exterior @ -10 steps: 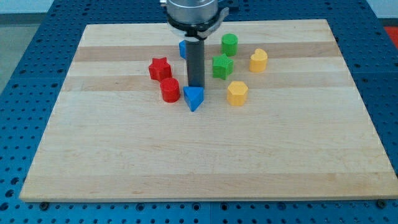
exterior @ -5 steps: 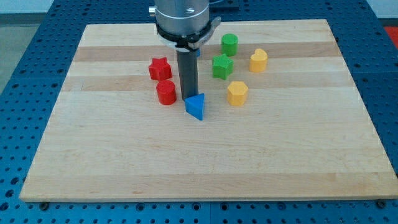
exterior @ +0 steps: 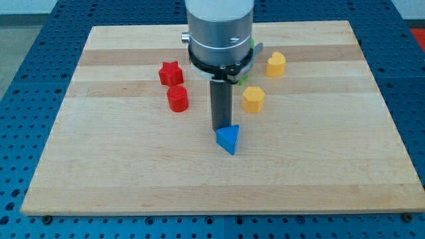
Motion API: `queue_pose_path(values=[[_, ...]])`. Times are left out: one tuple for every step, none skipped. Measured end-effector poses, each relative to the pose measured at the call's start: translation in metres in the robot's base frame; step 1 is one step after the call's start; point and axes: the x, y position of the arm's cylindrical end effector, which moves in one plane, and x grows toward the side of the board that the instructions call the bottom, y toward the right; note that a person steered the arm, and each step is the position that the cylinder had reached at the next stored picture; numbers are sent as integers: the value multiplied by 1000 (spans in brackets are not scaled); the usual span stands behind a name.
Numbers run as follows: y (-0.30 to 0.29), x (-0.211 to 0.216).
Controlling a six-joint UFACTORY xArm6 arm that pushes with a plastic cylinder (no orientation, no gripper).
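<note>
My tip [exterior: 220, 129] pushes against the rear side of the blue triangular block [exterior: 228, 139], near the centre of the wooden board [exterior: 99, 172]. No pincer is fitted (a bare rod, holding nothing). The block appears light, rigid and free-sliding; contact off-centre would likely rotate it.

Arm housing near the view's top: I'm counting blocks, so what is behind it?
Behind the arm housing only two green slivers show at its right edge. Whatever else lies there is covered. My tip touches the blue triangular block.
</note>
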Motion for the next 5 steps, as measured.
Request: queue_pose_path(values=[[11,6],[15,17],[16,31],[16,34],[16,37]])
